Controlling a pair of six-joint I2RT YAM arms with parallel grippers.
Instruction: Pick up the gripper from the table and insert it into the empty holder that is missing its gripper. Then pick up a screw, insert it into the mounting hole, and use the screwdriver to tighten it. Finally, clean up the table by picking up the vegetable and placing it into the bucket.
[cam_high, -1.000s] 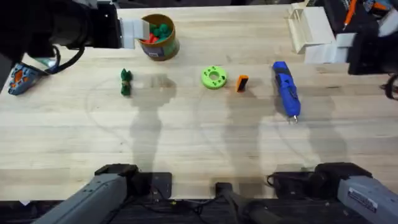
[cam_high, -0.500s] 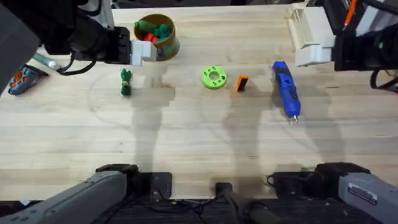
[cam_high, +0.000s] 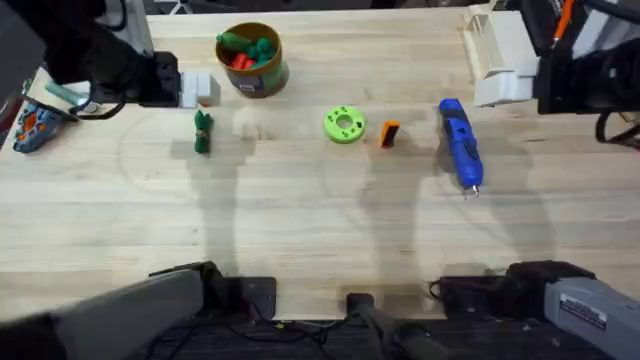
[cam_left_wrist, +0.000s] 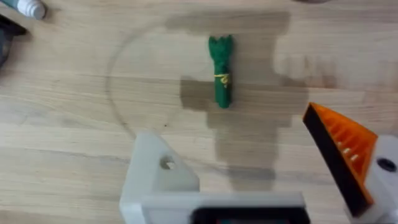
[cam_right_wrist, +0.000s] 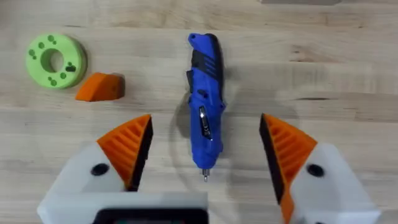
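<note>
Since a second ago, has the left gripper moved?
Yes. In the overhead view the left gripper has shifted left, away from the bucket, and now sits above the vegetable.

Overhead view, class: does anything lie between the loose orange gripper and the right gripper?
Yes. The blue screwdriver lies on the table between the orange gripper and the right gripper, which hangs open above it.

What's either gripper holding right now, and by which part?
Nothing. The right gripper is open above the screwdriver; the left gripper is open near the vegetable, not touching it.
</note>
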